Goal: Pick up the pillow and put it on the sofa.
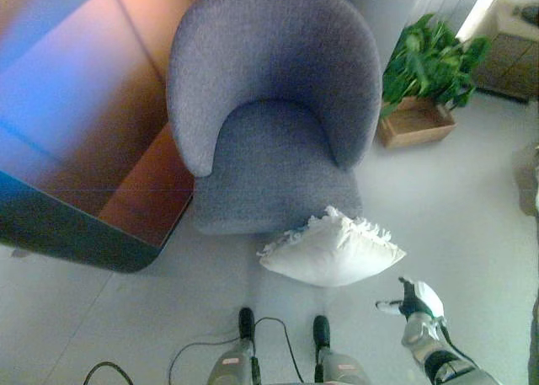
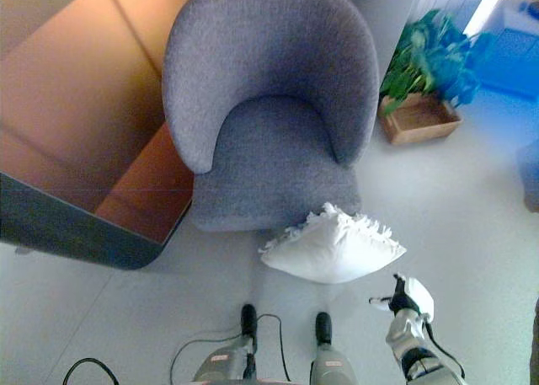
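Observation:
A white pillow (image 1: 333, 248) with a frilled edge lies on the floor, leaning against the front of a grey round-backed armchair (image 1: 274, 107). The armchair's seat is bare. My right hand (image 1: 416, 302) is low at the right, just below and to the right of the pillow's corner, a short gap away from it. Its fingers are relaxed and hold nothing, with the thumb pointing left toward the pillow. My left hand shows in neither view.
A dark-edged table or cabinet (image 1: 76, 157) with a glossy brown top stands left of the armchair. A green plant in a wooden box (image 1: 418, 115) sits at the back right. Pale floor (image 1: 472, 200) spreads to the right of the chair.

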Motion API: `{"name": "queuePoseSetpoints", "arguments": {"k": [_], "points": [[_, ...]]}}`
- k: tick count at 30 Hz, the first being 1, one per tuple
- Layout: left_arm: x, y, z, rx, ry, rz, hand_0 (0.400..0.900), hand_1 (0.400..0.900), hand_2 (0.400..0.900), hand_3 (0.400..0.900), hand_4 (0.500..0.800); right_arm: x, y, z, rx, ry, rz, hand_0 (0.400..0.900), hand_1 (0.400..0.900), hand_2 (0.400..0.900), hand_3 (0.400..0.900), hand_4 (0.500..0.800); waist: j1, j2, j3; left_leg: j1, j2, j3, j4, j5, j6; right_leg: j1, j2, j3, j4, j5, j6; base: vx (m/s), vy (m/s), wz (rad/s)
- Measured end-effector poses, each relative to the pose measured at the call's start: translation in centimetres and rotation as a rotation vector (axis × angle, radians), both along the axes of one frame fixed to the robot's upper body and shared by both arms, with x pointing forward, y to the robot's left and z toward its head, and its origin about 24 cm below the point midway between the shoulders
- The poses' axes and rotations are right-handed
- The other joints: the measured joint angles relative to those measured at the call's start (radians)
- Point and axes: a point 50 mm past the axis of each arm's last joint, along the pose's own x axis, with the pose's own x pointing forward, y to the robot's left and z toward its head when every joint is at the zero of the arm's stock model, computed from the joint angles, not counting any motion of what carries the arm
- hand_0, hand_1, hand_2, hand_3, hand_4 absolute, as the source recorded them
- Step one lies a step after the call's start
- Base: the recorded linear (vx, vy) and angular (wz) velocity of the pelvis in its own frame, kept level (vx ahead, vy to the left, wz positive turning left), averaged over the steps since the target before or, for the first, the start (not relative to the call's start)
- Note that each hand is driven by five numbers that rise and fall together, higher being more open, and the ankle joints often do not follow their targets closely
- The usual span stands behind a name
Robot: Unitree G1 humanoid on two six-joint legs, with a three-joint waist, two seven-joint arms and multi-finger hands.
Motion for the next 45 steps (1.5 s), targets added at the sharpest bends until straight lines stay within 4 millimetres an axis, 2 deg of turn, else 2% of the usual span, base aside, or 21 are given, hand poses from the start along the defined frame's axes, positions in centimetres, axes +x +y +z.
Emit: {"name": "queuePoseSetpoints", "arguments": {"k": [7,13,20,27,34,45], "points": [[2.6,-0.3,0.5,-0.004,-0.049,-0.004,0.900,0.900,0.900,0.900,0.800,5.1,0.7,3.5,0.011,-0.166,0.032,0.900,0.900,0.900,0.900,0.800,0.003,0.015,0.089,-0.058,-0.001,-0.013,0.000,0.010,-0.001,-0.052,0.000,-0.014,0.002,0.002,0.000,-0.07,0.009,0.01],[5.5,-0.7,1.2,-0.003,-0.110,-0.003,0.900,0.900,0.900,0.900,0.800,9.0,-0.1,7.9,-0.007,-0.314,0.033,0.900,0.900,0.900,0.900,0.800,0.008,0.027,0.186,-0.123,-0.006,-0.014,0.000,0.025,0.006,-0.123,-0.004,-0.013,0.016,0.013,0.001,-0.06,0.034,-0.01],[7.1,-0.7,1.7,0.018,-0.159,0.026,0.900,0.900,0.900,0.900,0.800,11.4,-0.4,11.3,-0.030,-0.417,0.057,0.900,0.900,0.900,0.900,0.800,0.024,0.031,0.205,-0.171,-0.008,-0.010,0.001,0.033,0.010,-0.186,-0.008,-0.013,0.039,0.013,0.002,-0.03,0.046,0.01],[8.3,-1.4,2.1,0.003,-0.199,0.034,0.900,0.900,0.900,0.900,0.800,13.8,-1.0,16.1,-0.052,-0.541,0.071,0.900,0.900,0.900,0.900,0.800,0.027,0.052,0.228,-0.241,-0.022,-0.012,0.001,0.057,0.024,-0.283,-0.022,-0.010,0.099,0.004,0.013,-0.01,0.060,0.03],[8.6,-1.8,2.1,-0.019,-0.209,0.064,0.900,0.900,0.900,0.900,0.800,15.1,-0.6,18.3,-0.024,-0.574,0.094,0.900,0.900,0.900,0.900,0.800,0.027,0.065,0.234,-0.278,-0.039,-0.003,0.001,0.073,0.040,-0.352,-0.042,0.006,0.160,-0.010,0.031,0.00,0.054,0.04],[9.4,-2.8,2.3,-0.056,-0.254,0.079,0.900,0.900,0.900,0.900,0.800,16.9,-0.7,23.7,0.013,-0.659,0.083,0.900,0.900,0.900,0.900,0.800,0.028,0.103,0.248,-0.372,-0.056,-0.004,0.001,0.112,0.047,-0.511,-0.063,0.016,0.304,-0.045,0.038,-0.01,0.019,0.05]]}}
